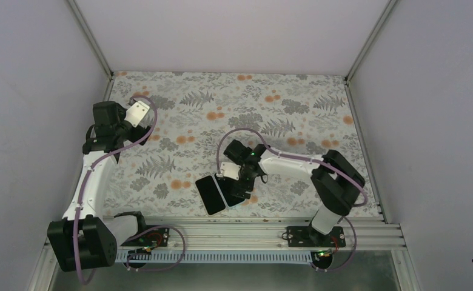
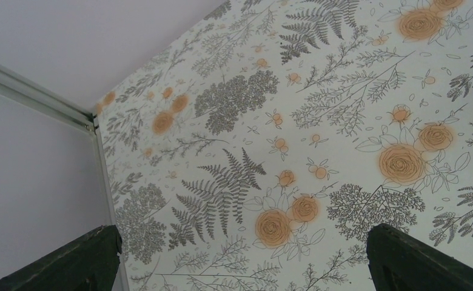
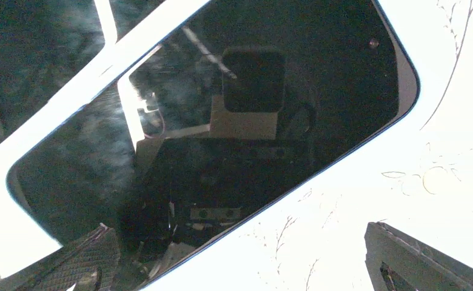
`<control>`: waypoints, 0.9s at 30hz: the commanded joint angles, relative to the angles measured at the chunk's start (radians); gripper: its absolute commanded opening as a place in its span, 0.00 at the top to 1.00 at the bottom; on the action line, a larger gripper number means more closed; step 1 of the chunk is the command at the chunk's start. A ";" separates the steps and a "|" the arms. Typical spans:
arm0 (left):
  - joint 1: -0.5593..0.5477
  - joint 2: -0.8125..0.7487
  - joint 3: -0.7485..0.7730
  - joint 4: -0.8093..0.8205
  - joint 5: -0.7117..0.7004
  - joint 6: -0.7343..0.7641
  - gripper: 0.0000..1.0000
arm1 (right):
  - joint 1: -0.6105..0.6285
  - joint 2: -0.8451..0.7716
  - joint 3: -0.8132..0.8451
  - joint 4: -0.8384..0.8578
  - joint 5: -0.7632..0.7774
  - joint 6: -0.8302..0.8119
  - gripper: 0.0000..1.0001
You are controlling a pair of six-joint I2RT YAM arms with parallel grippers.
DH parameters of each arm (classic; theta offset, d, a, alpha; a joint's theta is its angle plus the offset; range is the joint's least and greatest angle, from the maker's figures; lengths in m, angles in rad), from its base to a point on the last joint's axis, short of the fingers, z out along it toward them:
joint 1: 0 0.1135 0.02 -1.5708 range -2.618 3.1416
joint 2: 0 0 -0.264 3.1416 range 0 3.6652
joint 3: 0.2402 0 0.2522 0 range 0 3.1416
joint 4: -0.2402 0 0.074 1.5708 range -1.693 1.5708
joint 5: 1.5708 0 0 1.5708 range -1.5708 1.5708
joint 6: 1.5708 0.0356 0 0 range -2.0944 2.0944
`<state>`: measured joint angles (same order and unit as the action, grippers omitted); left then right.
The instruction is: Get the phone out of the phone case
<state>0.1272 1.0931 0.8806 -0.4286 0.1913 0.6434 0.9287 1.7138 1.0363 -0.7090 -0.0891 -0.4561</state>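
The tablecloth [image 1: 179, 121] is white with grey ferns and orange roses, the phone [image 1: 234, 197] glossy black, the slab [image 1: 210, 194] at its nine o'clock black too, and the left arm [image 1: 92, 185] and right arm [image 1: 288, 163] white with black joints and purple cables [image 1: 146, 136].

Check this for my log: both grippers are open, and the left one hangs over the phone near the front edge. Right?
Wrong arm: the right gripper hangs over the phone, as the top external view shows; the left gripper is over bare cloth. Both are open, as said.
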 commanded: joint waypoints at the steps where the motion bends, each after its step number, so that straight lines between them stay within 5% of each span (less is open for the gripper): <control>1: 0.005 0.007 0.031 0.004 0.006 -0.004 0.00 | 0.048 -0.110 -0.069 0.104 0.008 -0.084 0.00; 11: 0.005 0.020 0.033 0.008 0.013 -0.018 0.00 | 0.189 -0.073 -0.081 0.164 0.056 -0.098 0.00; 27: 0.004 0.027 0.025 0.020 0.006 -0.007 0.00 | 0.223 -0.022 -0.099 0.254 0.156 -0.154 0.00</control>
<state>0.1272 1.1179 0.8959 -0.4282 0.1944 0.6395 1.1393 1.6684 0.9627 -0.5114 0.0051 -0.5781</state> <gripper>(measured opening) 0.996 0.997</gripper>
